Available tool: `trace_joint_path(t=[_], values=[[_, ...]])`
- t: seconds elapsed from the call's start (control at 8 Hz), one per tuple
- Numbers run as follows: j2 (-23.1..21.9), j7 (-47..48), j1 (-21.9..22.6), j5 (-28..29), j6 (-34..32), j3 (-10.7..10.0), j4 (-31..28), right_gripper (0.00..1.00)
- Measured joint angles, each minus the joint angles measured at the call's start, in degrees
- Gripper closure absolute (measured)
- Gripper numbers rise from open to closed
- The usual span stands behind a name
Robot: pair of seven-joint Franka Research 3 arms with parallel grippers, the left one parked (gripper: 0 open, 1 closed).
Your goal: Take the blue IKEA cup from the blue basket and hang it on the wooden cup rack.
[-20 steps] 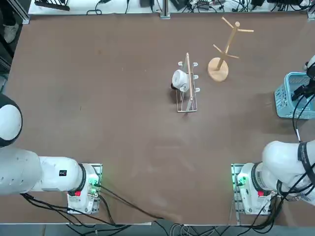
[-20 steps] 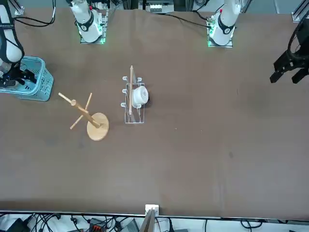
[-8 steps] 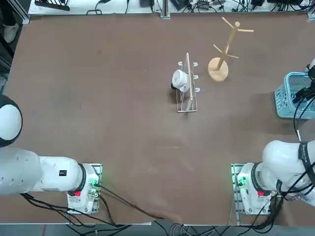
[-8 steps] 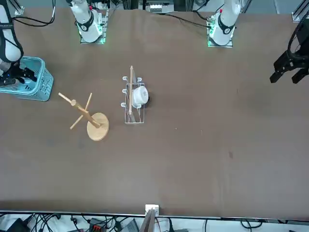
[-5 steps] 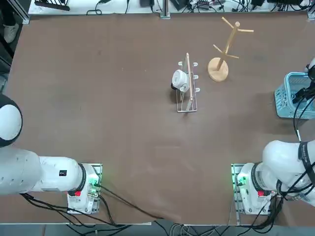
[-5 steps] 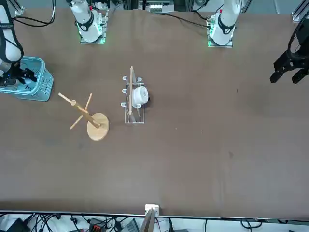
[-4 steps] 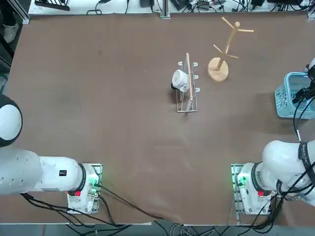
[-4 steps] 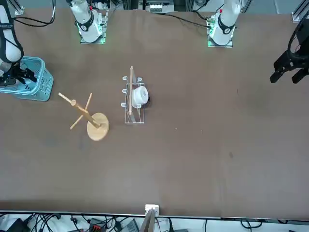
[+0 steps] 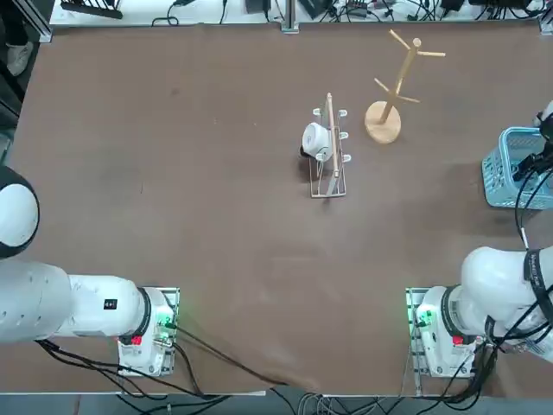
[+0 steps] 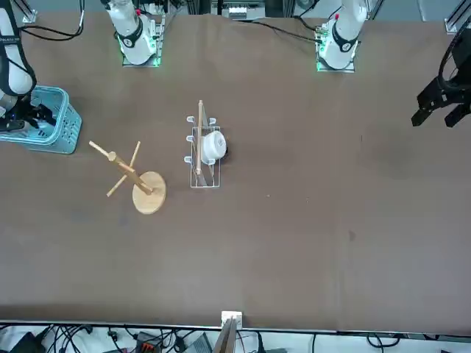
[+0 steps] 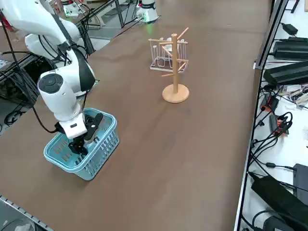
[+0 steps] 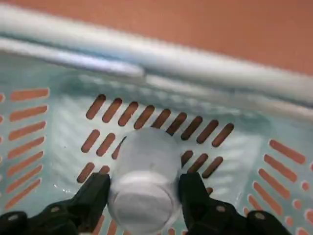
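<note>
The right gripper [image 12: 143,193] was down inside the blue basket [image 11: 103,144], and its two fingers [image 12: 93,193] pressed on both sides of the blue IKEA cup [image 12: 144,181], so it was clenched around the cup. The cup lay on the slotted floor of the basket, directly between the fingers. The wooden cup rack [image 11: 174,65] stood well apart from the gripper on the table [image 9: 216,216], with no cup on its pegs.

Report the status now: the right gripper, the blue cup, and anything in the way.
Right gripper down in blue basket, fingers either side of blue IKEA cup; grip unconfirmed. Wooden cup rack empty. Nothing in the way.
</note>
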Motion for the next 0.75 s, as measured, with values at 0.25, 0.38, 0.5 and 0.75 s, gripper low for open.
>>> trace_joint_path(t=[0.25, 0.38, 0.5, 0.75], values=[[-1.2, 0.0, 1.3, 0.0, -0.9, 0.5, 1.9, 0.18], [-2.3, 0.0, 2.2, 0.1, -3.9, 0.6, 3.8, 0.18], [-3.5, 0.0, 2.8, 0.1, -8.7, 0.6, 6.6, 0.18], [-6.0, 0.0, 4.0, 1.5, -20.3, 0.8, 13.3, 0.18]])
